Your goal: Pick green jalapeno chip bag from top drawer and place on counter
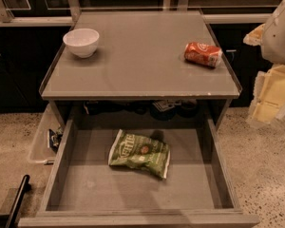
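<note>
The green jalapeno chip bag point(139, 154) lies flat in the middle of the open top drawer point(61, 170), tilted, with its white lettering facing up. The drawer is pulled fully out below the counter point(142, 56). My gripper point(271, 98) hangs at the far right of the view, outside the drawer and beside the counter's right edge. It is well away from the bag and holds nothing that I can see.
A white bowl point(81, 42) stands on the counter's back left. An orange-red soda can point(203, 54) lies on its side at the counter's right. A clear plastic bin point(42, 139) sits on the floor left of the drawer. A black bar point(16, 201) is at bottom left.
</note>
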